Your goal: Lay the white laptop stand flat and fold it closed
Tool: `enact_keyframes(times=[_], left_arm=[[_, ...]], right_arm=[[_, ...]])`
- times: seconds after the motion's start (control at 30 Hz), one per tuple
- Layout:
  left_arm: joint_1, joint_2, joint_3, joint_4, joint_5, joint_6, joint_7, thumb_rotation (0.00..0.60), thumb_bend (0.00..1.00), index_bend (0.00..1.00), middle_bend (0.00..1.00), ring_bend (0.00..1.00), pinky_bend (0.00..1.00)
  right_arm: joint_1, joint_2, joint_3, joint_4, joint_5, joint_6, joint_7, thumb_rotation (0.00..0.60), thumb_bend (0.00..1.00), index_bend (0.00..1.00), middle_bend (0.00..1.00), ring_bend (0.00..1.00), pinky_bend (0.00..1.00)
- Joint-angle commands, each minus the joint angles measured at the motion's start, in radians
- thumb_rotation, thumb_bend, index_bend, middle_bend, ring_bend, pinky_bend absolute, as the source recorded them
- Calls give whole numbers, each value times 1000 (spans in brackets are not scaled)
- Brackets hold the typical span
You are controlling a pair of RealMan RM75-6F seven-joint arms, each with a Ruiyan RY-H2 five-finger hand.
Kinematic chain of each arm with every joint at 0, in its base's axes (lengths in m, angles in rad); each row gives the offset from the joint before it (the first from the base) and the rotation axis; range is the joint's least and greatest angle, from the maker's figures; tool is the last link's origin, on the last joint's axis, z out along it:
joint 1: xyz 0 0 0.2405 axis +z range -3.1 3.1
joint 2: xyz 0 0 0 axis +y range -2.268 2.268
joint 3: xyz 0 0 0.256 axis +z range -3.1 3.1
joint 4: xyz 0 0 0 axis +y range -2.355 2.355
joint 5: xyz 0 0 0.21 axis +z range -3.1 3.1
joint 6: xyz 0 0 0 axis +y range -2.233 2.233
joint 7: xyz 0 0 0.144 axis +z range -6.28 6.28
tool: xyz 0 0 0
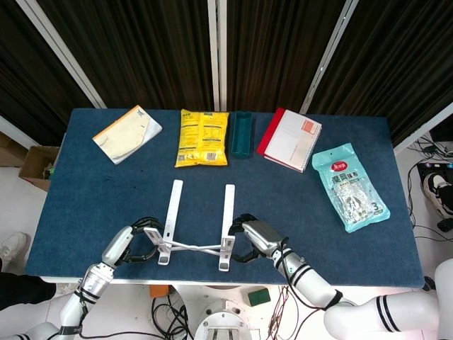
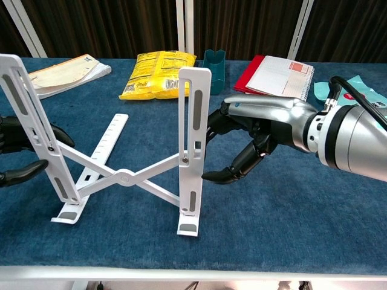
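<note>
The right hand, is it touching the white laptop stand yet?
Cannot tell. In the chest view the right hand curls close beside the white laptop stand, its fingertips meeting the upright's edge, but no view plainly shows contact or gap.

I'm working in what looks like a lab test bay: a blue-clothed table [image 1: 85, 205] ringed by black curtains [image 1: 156, 49] on white frame poles [image 1: 212, 49], with loose cables [image 1: 170, 312] and a cardboard box [image 1: 35, 164] on the white floor.

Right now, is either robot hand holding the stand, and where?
Both sit at the white laptop stand, left robot hand at its left upright, right robot hand at its right. Whether either actually grips cannot be told.
</note>
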Motion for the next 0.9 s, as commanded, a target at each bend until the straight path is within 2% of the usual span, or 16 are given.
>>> enact_keyframes(times=[0.03, 0.27, 0.43, 0.73, 0.9], left_arm=[[-2, 0, -1, 0, 1, -2, 1, 600, 482, 601, 328, 201, 350], [-10, 2, -2, -4, 4, -7, 3, 600, 482, 602, 328, 201, 350], [-11, 2, -2, -6, 4, -7, 6, 600, 482, 601, 327, 201, 350], [-15, 0, -1, -4, 5, -9, 5, 600, 482, 601, 327, 201, 350], [-17, -2, -1, -3, 6, -9, 3, 600, 482, 601, 327, 201, 349]], right_arm=[[-6, -2, 1, -2, 1, 3, -2, 600, 219, 554, 406, 151, 116], [-18, -8, 13, 0, 8, 0, 2, 600, 219, 556, 421, 159, 116], [-18, -14, 22, 5, 15, -12, -2, 600, 302, 573, 422, 162, 116], [-18, -27, 31, 9, 19, -22, -10, 600, 343, 584, 423, 162, 116], [-24, -29, 33, 11, 17, -20, -12, 600, 410, 596, 426, 162, 116]])
